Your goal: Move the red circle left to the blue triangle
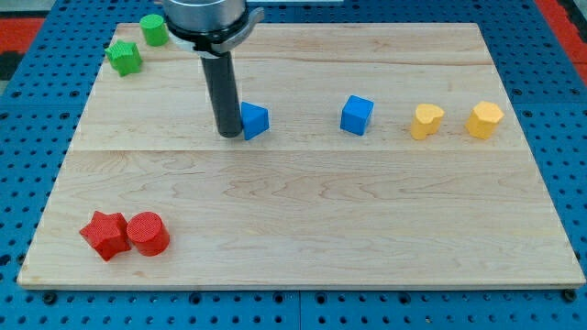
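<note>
Plainly, nothing on the table (303,220) serves as a container; every block sits straight on the bare wooden top, which lies on a blue perforated base (569,147).

My tip (227,135) stands on the wood in the upper middle of the view, just to the view's left of the blue triangle (254,120), close enough that the two look to be touching, though I cannot tell for sure. This end effector is a plain dark rod with nothing to clench or release, and it grasps nothing.

The red circle (148,233) lies near the view's bottom left corner of the table, well apart from my tip, lower in the view and further to the left. It sits pressed against a red star-like block (104,235) on its left side.

Further along the row from the blue triangle, towards the view's right, stands a blue cube (357,115), apart from it. Beyond that come a yellow heart-like block (426,121) and a yellow hexagon-like block (485,120), near each other but not touching.

At the view's top left corner are two green pieces: a green cylinder (153,30) and, just below and left of it, a green star-like block (124,59). The wide metal body of the arm (206,20) rises out of the view's top, beside the green cylinder.
</note>
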Controlling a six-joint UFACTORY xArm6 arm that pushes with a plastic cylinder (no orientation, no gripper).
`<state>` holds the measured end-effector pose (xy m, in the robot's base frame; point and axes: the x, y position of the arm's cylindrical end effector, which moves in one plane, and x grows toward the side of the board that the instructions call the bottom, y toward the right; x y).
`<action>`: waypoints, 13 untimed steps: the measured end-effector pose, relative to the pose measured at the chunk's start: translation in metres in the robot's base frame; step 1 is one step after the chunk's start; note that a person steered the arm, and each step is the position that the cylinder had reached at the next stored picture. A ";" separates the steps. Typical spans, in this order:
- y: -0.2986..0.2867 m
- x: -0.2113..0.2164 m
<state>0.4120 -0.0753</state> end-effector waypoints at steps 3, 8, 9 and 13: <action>0.010 0.107; -0.097 0.097; -0.087 0.106; -0.116 0.060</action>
<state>0.4725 -0.1916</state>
